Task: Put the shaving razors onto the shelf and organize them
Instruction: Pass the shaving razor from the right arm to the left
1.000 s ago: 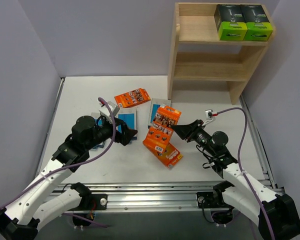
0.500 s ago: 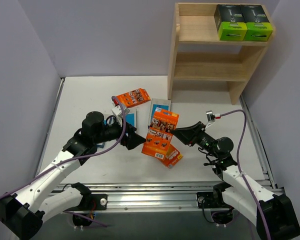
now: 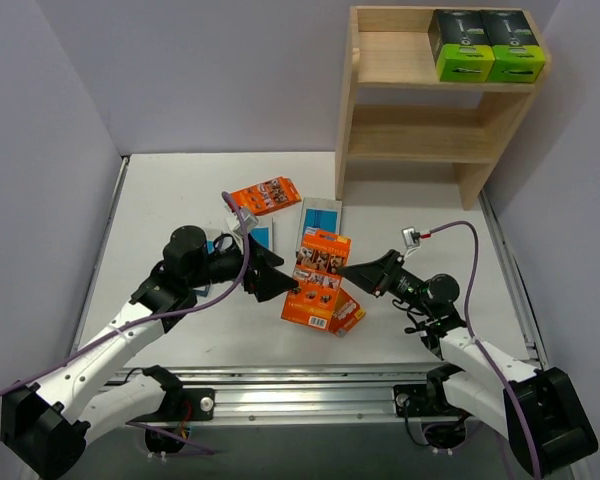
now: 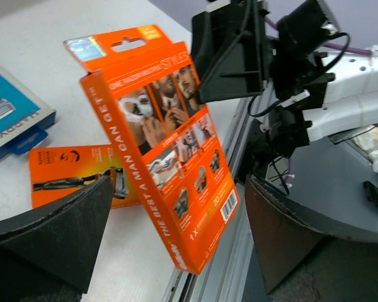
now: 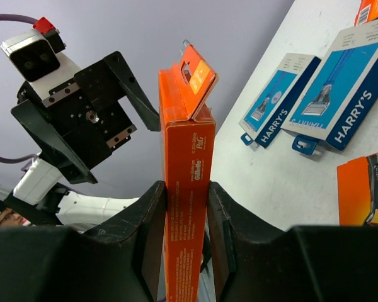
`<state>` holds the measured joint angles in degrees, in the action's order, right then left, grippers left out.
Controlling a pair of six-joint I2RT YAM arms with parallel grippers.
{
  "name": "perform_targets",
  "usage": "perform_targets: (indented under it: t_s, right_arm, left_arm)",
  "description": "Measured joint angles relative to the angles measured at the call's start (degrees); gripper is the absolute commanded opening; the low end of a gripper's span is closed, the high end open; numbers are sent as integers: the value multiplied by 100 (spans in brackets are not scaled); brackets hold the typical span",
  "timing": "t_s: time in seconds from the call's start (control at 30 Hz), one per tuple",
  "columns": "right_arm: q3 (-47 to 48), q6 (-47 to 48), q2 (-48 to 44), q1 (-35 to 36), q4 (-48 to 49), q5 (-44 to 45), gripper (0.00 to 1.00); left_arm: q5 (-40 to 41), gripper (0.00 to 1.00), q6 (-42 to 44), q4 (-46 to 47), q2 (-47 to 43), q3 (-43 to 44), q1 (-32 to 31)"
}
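My right gripper (image 3: 352, 271) is shut on an orange razor pack (image 3: 316, 280) and holds it upright above the table; the right wrist view shows the pack (image 5: 186, 207) edge-on between the fingers (image 5: 148, 220). My left gripper (image 3: 278, 281) is open, its jaws pointing at that pack (image 4: 164, 145) without touching it. A second orange pack (image 3: 347, 316) lies flat beneath, and a third (image 3: 265, 194) lies further back. Three light-blue packs (image 3: 319, 215) (image 3: 261, 236) lie on the table. Two black boxes with green ends (image 3: 486, 44) stand on the wooden shelf's (image 3: 380, 110) top tier.
The shelf stands at the back right; only its top tier holds packs. The table's near edge, with its metal rail (image 3: 310, 378), runs just below the held pack. Purple cables trail from both wrists.
My left gripper has moved right until its open jaws are close to the held orange pack. My right gripper has brought the pack slightly toward the table's near edge.
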<state>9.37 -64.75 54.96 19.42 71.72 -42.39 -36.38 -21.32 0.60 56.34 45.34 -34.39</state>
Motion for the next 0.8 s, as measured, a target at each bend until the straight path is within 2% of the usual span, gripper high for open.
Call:
perform_targets:
  t_s: [0.17, 0.47, 0.57, 0.8]
  right_arm:
    - [-7, -273, 70, 0, 9, -11, 0]
    - [-17, -247, -328, 0, 37, -46, 0]
    - [-17, -249, -319, 0, 33, -50, 0]
    - [-17, -367, -162, 31, 46, -46, 0]
  left_arm:
    - [-269, 99, -409, 490, 229, -98, -2]
    - [302, 100, -306, -111, 452, -83, 0]
    - [201, 100, -374, -76, 529, -85, -2]
    - [-575, 100, -1147, 1178, 706, -345, 0]
